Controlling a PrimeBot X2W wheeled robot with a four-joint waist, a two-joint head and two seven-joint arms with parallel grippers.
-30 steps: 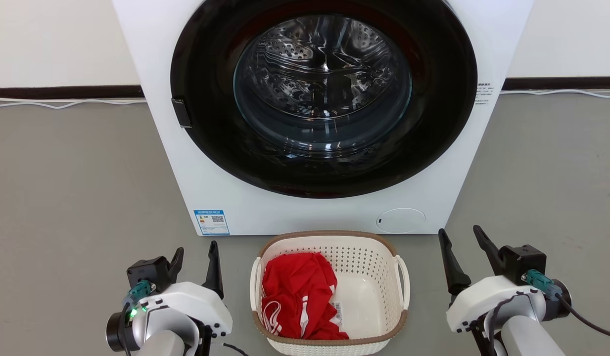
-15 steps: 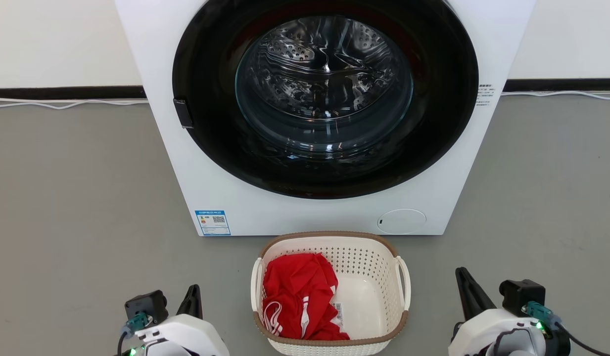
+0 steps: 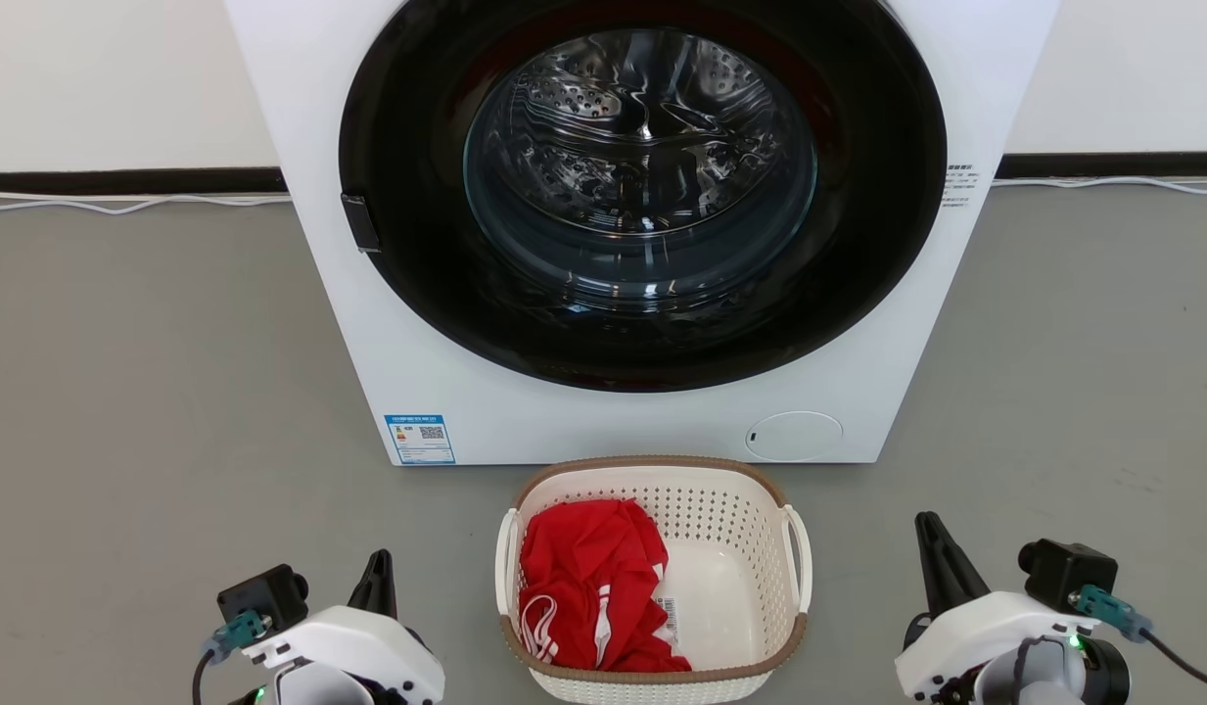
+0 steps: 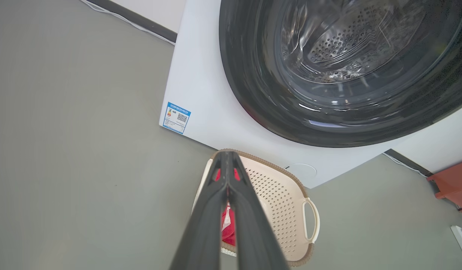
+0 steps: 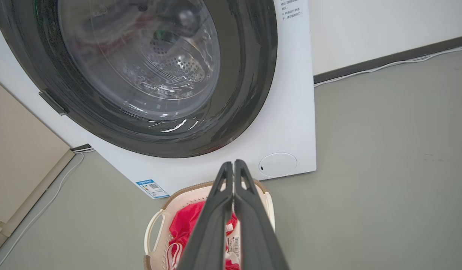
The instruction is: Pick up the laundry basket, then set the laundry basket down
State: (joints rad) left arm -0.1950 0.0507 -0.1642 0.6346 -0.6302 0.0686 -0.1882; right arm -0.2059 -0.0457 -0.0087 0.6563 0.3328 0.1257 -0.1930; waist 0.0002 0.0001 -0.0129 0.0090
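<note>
Went from spread wide a second ago to pinched tight, empty, on left gripper at 7 o'clock and right gripper at 5; sunk lower in head view too. Same spot for the laundry basket at 6, on the floor just before the washing machine. Blue QR sticker at the machine's 7; print too tiny to read.

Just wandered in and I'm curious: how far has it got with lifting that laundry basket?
Nothing looks done: the laundry basket sits on the floor before the washing machine, red cloth inside. Under way: left hand and right hand hover shut beside it, apart from it. Still to do: grasp its handles, lift, set it down.
</note>
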